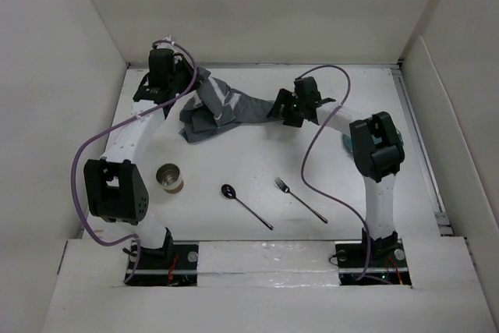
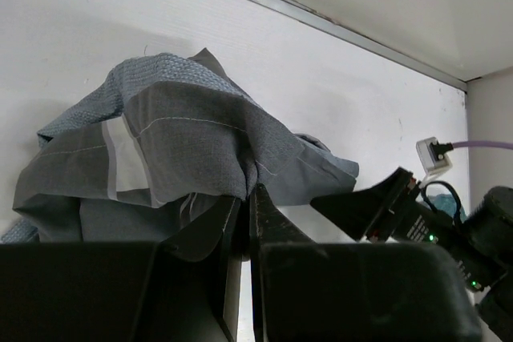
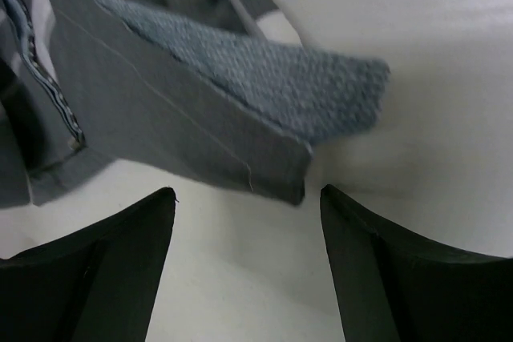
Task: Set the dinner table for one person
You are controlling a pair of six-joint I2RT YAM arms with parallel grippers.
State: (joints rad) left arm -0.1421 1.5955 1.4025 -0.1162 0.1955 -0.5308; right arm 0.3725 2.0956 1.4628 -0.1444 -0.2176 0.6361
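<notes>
The dark grey striped placemat (image 1: 226, 111) lies crumpled at the back of the white dinner table (image 1: 257, 157). My left gripper (image 1: 195, 87) is shut on a raised fold at the placemat's left end. In the left wrist view the gripper (image 2: 248, 191) pinches the placemat (image 2: 184, 138) at its tips. My right gripper (image 1: 279, 108) is open at the placemat's right end. In the right wrist view the gripper (image 3: 248, 198) is just short of the placemat's corner (image 3: 272, 170), which sits above the gap, not between the fingers.
A metal cup (image 1: 169, 178) stands at front left. A spoon (image 1: 243, 202) and a fork (image 1: 300, 199) lie at front centre. White walls enclose the table on three sides. Purple cables loop from both arms.
</notes>
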